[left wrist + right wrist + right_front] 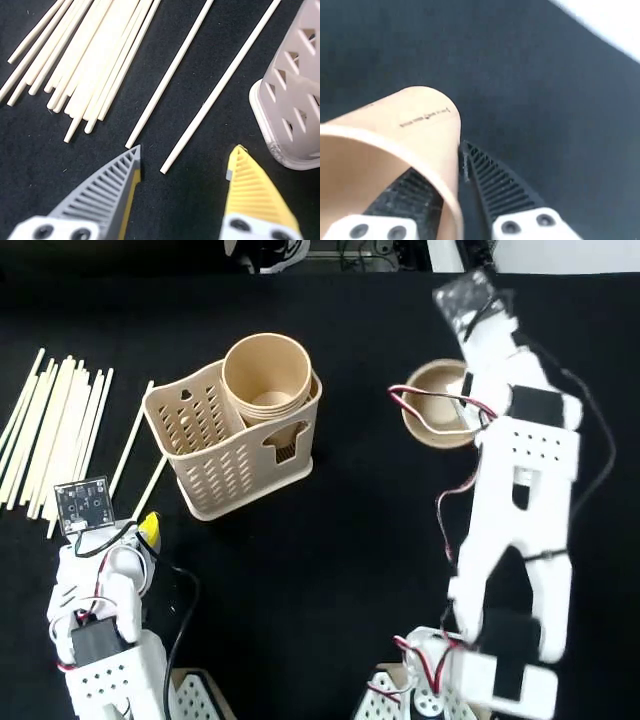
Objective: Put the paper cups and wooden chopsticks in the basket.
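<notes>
A beige slotted basket (225, 445) stands left of the table's middle, with stacked paper cups (266, 375) in one compartment. Another paper cup (432, 412) is at the right, tilted, and my right gripper (462, 405) is shut on its wall. In the right wrist view one finger is inside that cup (395, 150) and the other finger outside (492, 182). Several wooden chopsticks (50, 430) lie in a bundle at the far left, with two loose chopsticks (220, 85) nearer the basket (295, 95). My left gripper (187, 150) hangs open just above a loose chopstick's end.
The table is covered in black cloth. Both arm bases stand at the near edge. Cables trail from the right arm (525, 490) over the cloth between it and the basket. A pale surface borders the cloth at the far right corner.
</notes>
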Motion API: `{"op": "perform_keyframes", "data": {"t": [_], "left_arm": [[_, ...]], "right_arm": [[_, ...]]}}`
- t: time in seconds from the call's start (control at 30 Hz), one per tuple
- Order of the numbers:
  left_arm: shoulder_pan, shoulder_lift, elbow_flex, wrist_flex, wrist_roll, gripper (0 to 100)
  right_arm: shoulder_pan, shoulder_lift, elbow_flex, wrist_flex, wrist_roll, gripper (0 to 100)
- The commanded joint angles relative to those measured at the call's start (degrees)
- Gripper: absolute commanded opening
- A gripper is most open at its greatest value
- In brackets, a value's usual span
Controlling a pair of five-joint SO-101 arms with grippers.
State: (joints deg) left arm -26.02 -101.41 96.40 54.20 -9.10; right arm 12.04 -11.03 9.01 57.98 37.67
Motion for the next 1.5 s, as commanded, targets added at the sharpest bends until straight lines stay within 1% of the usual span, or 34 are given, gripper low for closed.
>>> {"op": "perform_keyframes", "data": {"t": [0.0, 0.07, 0.2, 0.33, 0.47, 0.6, 0.83, 0.93, 0.97, 1.0, 1.07, 1.1, 1.17, 1.27, 1.47], "left_arm": [[0.4, -0.18, 1.01, -1.14, -0.62, 28], [0.4, -0.18, 1.01, -1.14, -0.62, 28], [0.4, -0.18, 1.01, -1.14, -0.62, 28], [0.4, -0.18, 1.01, -1.05, -0.62, 28], [0.4, -0.18, 1.01, -1.05, -0.62, 28], [0.4, -0.18, 1.01, -1.05, -0.62, 28], [0.4, -0.18, 1.01, -1.05, -0.62, 28], [0.4, -0.18, 1.01, -1.14, -0.62, 28], [0.4, -0.18, 1.01, -1.14, -0.62, 28], [0.4, -0.18, 1.01, -1.14, -0.62, 28], [0.4, -0.18, 1.01, -1.14, -0.62, 28], [0.4, -0.18, 1.01, -1.14, -0.62, 28], [0.4, -0.18, 1.01, -1.14, -0.62, 28], [0.4, -0.18, 1.01, -1.14, -0.62, 28], [0.4, -0.18, 1.01, -1.14, -0.62, 28]], "right_arm": [[-4.13, -7.16, -13.14, 10.46, -7.91, 1.1], [-7.38, -7.87, -19.12, 16.26, -11.16, 1.1], [-17.23, -7.87, -30.81, 25.14, -15.56, 1.1], [-26.46, -7.87, -37.49, 27.43, -18.64, 1.2], [-32.26, -7.6, -37.49, 26.29, -18.9, 1.2], [-33.85, -4.53, -38.2, 25.58, -18.9, 1.2], [-33.58, 3.91, -38.2, 24.18, -18.46, 1.5], [-34.55, 5.41, -38.2, 24.18, -18.55, 2.1], [-35.08, 5.58, -38.2, 24.18, -18.81, 4.6], [-35.34, 5.58, -38.2, 24.18, -19.08, 9.3], [-35.6, 5.58, -38.29, 24.18, -22.24, 22.7], [-35.52, 5.49, -38.81, 24.18, -24.18, 27.6], [-35.52, 5.76, -41.19, 24.53, -25.23, 32.9], [-35.69, 5.85, -44.35, 24.53, -25.32, 35.8], [-35.78, 6.02, -50.07, 24.18, -25.76, 32.1]]}}
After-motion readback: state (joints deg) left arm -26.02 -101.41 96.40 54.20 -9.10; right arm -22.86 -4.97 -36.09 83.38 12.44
